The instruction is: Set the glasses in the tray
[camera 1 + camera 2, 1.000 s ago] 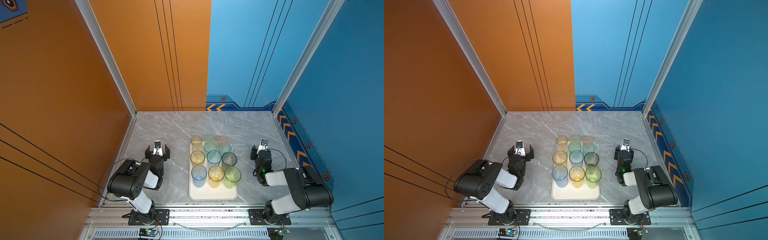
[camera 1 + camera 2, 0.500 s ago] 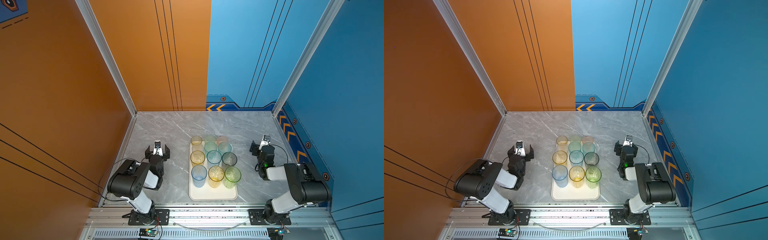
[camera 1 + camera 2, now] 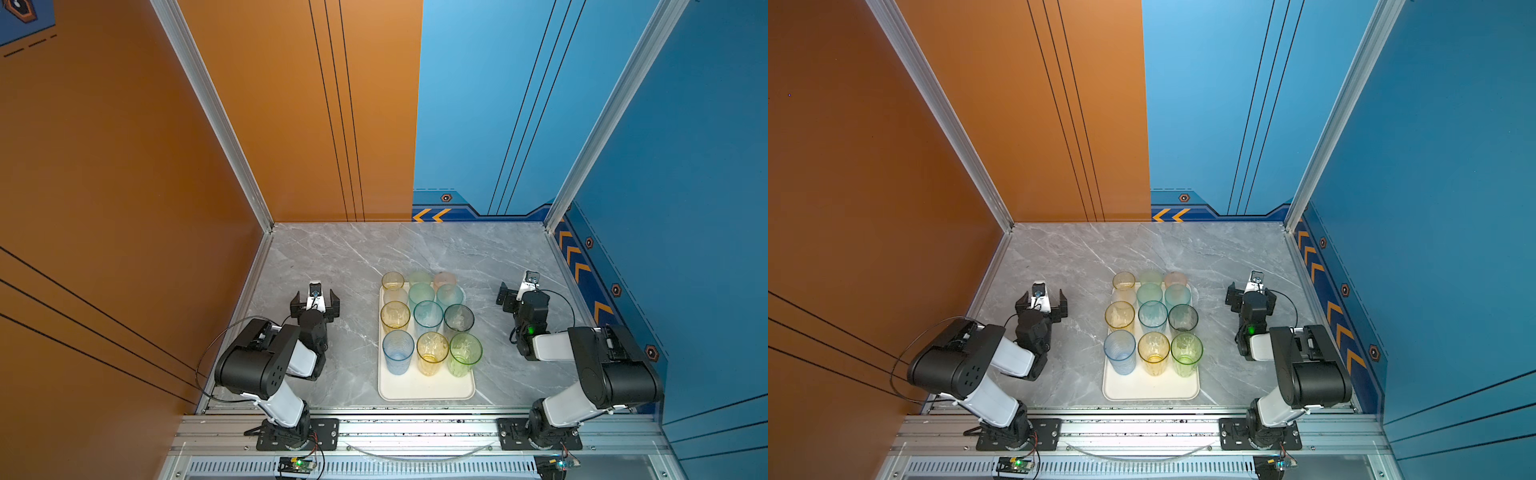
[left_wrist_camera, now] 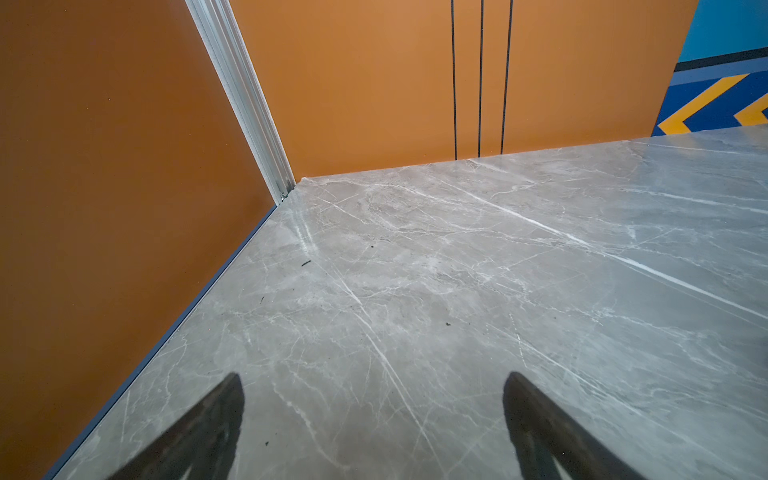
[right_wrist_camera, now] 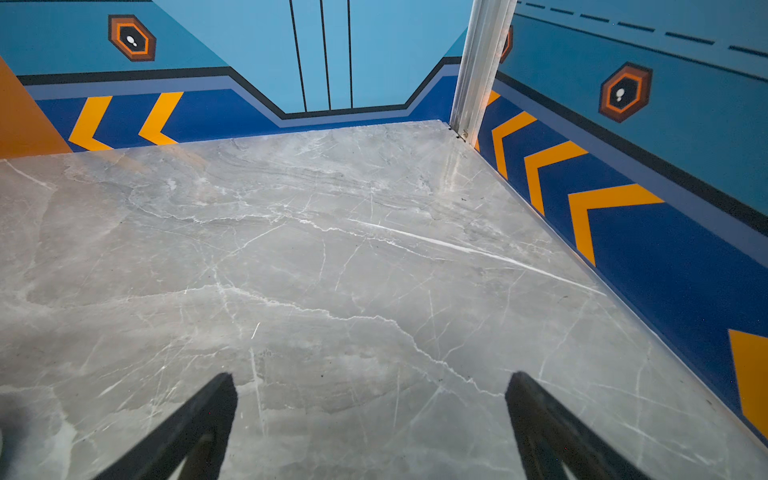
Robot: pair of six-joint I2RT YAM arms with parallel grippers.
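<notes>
Placing looks done: glasses (image 3: 428, 313) stand in rows on the tray (image 3: 424, 388) mid-bench (image 3: 353, 257), far row's footing unclear, my left gripper (image 3: 1042, 300) and right gripper (image 3: 1251, 294) wide, empty, flanking it; next I'd just check that row.

Bright even light, faint shadows, soft sheen on tabletop (image 4: 415, 270), wrist-view edges stretched

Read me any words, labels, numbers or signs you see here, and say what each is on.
No readable words, brands or numbers.
Signs only: yellow chevrons on the blue walls.
Orange hexagon badges with a white mark, on the same walls.
Nothing printed shows on the glasses or tray.
</notes>
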